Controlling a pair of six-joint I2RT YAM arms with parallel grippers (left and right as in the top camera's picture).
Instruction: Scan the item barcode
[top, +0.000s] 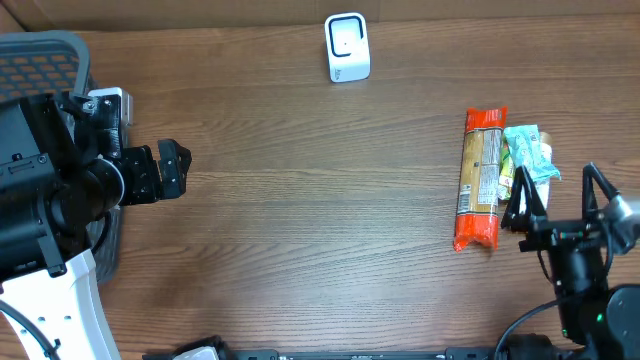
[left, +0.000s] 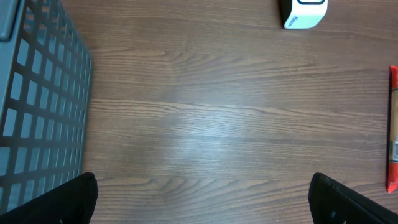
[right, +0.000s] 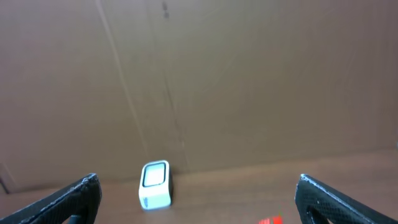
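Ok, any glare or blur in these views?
Overhead: sharp, evenly lit, no glare on the table. Left wrist: a pale sheen on the table mid-frame. Right wrist: soft, the scanner slightly blurred.

Even soft light; faint sheen on table (left: 205, 143); right-wrist view slightly blurred.

Claws: two, the left claw (top: 178, 170) and the right claw (top: 556, 190).
Packets: three, just beside the right claw on its inner side. One is an orange-ended packet (top: 480, 178), the others a green packet (top: 527, 152) touching it and a light blue one.
Scanner (top: 347, 47): one, white, well apart from both claws.
Mesh basket (top: 45, 60): one, behind the left claw.
Surface (top: 300, 200): one, wood.
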